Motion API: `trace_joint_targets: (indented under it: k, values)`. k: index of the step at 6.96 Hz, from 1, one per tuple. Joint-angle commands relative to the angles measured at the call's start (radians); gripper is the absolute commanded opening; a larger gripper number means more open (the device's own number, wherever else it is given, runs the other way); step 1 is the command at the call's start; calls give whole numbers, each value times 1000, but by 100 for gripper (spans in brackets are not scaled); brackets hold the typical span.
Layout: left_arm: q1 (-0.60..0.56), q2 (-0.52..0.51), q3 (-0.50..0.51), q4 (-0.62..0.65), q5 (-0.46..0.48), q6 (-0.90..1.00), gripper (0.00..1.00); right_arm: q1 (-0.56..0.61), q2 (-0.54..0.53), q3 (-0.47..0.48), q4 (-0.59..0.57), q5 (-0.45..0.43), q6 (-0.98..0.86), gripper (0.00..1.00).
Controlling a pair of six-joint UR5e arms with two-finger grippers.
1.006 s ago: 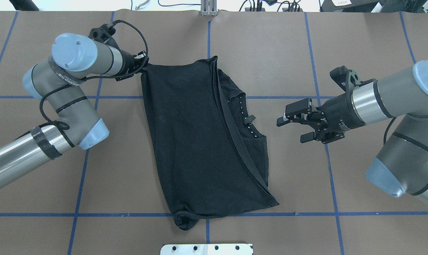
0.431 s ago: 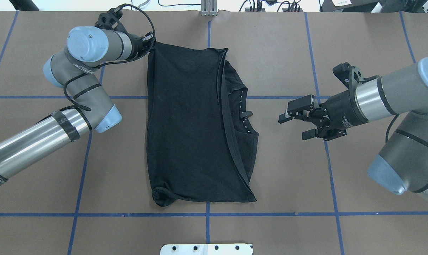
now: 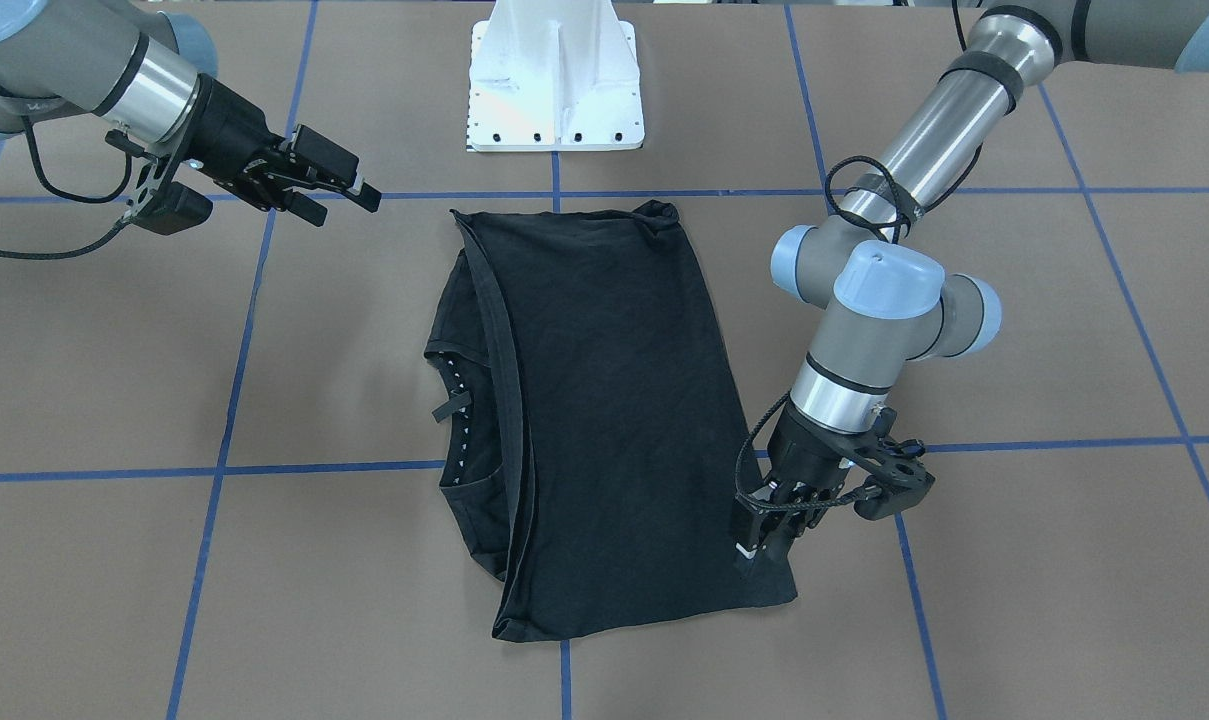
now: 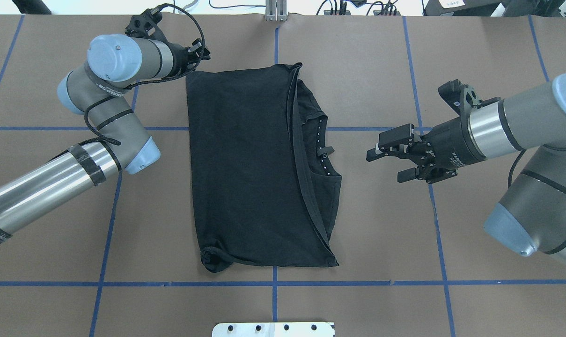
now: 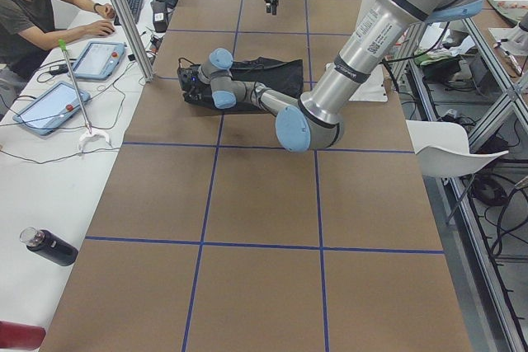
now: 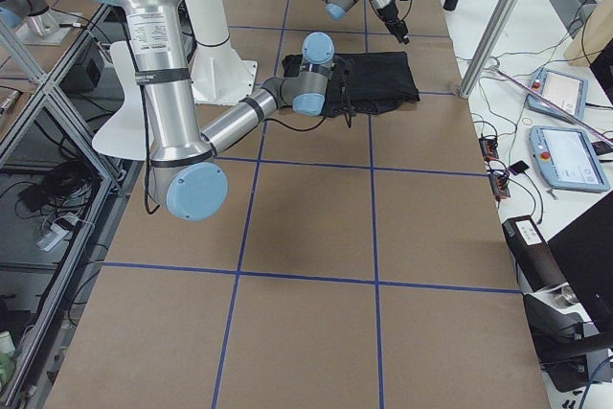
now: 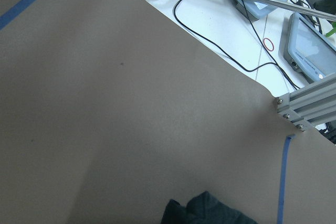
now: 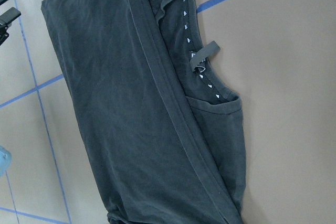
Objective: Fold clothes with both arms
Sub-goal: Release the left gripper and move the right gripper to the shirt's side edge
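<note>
bright, even overhead light; shadows soft, faint; views sharp; black t-shirt (image 4: pixel 245 164) low-contrast, folds hard to read.

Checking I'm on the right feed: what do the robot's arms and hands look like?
The left arm and right arm are grey metallic tubes with pale-blue joint caps, black bands and looping black cables. The left hand and right hand are black two-finger pincers with small white fingertip marks.

Cannot see much of the lower layer of the T-shirt (image 4: pixel 245 164), under the top fold. Cannot tell open from closed on the left gripper (image 3: pixel 756 548), black against black cloth. From the left wrist, only a scrap of the T-shirt, cut by the bottom edge.
</note>
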Motion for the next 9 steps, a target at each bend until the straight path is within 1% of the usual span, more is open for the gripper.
trace_joint_targets:
  k: [1, 2, 3, 4, 5, 6, 7, 8, 9]
  values:
    - [-43, 25, -55, 13, -17, 117, 100, -9, 13, -13, -15, -49, -35, 100]
    - [-51, 88, -104, 16, -67, 220, 100, -12, 68, -72, -33, -60, -58, 100]
    - [-73, 144, -167, 14, -105, 259, 100, -15, 125, -84, -153, -108, -102, 100]
    - [-79, 210, -253, 13, -144, 270, 100, -35, 183, -81, -303, -173, -215, 100]
    - [-79, 264, -323, 13, -164, 270, 100, -70, 223, -73, -413, -251, -289, 100]
    - [-79, 301, -371, 13, -191, 270, 100, -145, 225, -70, -435, -356, -323, 100]
    - [-79, 341, -408, 13, -205, 270, 100, -240, 223, -70, -437, -498, -338, 100]
    - [-80, 364, -427, 13, -206, 270, 100, -308, 226, -70, -487, -596, -431, 100]
    - [-82, 392, -453, 11, -207, 270, 100, -368, 231, -64, -560, -695, -494, 100]
